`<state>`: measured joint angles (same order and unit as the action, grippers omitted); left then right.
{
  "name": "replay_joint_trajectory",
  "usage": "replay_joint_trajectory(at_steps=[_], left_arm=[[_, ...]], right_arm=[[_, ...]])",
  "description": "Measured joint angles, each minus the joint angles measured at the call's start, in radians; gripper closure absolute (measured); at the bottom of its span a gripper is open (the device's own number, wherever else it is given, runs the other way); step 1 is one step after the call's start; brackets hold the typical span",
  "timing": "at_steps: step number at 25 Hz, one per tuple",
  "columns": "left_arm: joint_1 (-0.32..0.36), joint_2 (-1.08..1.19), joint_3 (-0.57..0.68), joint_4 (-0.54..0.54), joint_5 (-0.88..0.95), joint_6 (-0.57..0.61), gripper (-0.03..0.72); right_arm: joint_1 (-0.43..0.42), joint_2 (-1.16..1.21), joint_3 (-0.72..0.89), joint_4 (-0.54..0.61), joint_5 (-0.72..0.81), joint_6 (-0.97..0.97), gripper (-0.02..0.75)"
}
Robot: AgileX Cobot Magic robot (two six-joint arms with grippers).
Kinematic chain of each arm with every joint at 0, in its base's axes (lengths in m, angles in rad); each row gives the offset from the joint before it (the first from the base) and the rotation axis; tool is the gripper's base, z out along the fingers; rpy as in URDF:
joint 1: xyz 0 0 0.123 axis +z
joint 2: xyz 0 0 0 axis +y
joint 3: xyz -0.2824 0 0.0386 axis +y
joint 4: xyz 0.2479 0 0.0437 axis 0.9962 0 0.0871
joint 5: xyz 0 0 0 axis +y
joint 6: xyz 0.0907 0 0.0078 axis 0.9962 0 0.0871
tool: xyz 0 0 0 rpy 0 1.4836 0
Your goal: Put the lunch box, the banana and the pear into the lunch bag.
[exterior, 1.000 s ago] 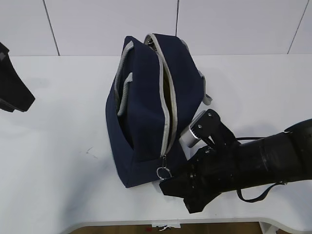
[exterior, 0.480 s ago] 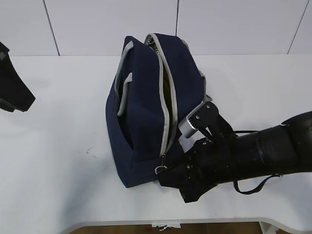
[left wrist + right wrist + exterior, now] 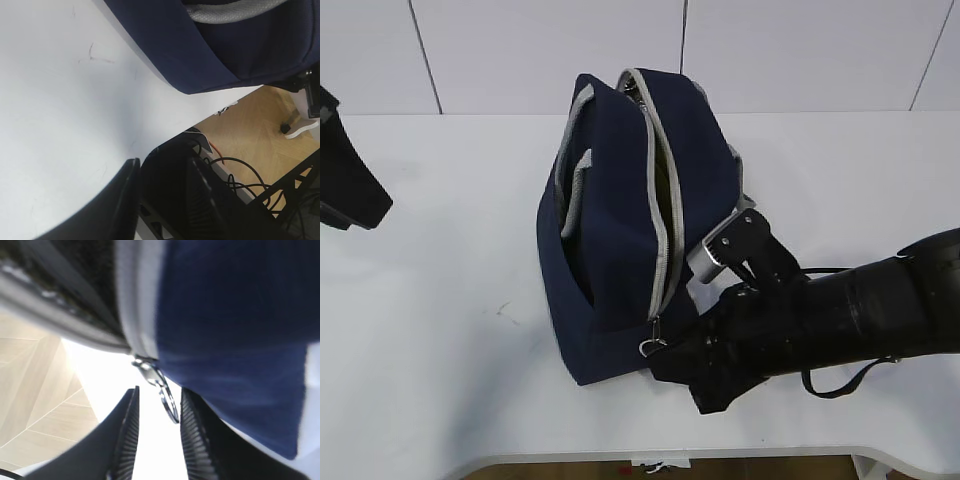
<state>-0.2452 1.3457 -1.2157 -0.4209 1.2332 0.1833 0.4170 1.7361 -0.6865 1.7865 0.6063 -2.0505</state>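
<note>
At the near edge of the tabletop (image 3: 430, 380) the right claw (image 3: 156, 440) sits low beside the near end of the bag (image 3: 620, 250). Its fingers (image 3: 127, 435) stand part-open on either side of the zipper's ring pull (image 3: 167, 400), which hangs between them without either pad visibly pressing on it, so nothing is gripped yet. The step in hand looks like taking the ring to work the zipper (image 3: 665, 230), whose grey track runs up the bag's top and gapes open along most of its length.

To do it well, the claw should close squarely on the ring itself, not on the fabric beside it, then pull along the line of the zipper so the slider does not jam; the soft bag may drag or tip with the pull.

Farther left, the left claw (image 3: 160, 195) hangs high above the tabletop, well apart from the bag, part-open and empty.

The lunch box, banana and pear appear in no view; whether they lie inside the bag cannot be told through the dark opening
</note>
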Motion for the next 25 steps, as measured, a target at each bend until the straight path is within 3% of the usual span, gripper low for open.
replay_joint_trajectory(at_steps=[16,25], left_arm=[[0.0,0.0,0.0,-0.002,0.0,0.0,0.444],[0.0,0.0,0.0,-0.002,0.0,0.0,0.444]], right_arm=[[0.0,0.0,0.0,0.0,-0.008,0.022,0.74],[0.0,-0.012,0.0,-0.024,0.003,0.172,0.747]])
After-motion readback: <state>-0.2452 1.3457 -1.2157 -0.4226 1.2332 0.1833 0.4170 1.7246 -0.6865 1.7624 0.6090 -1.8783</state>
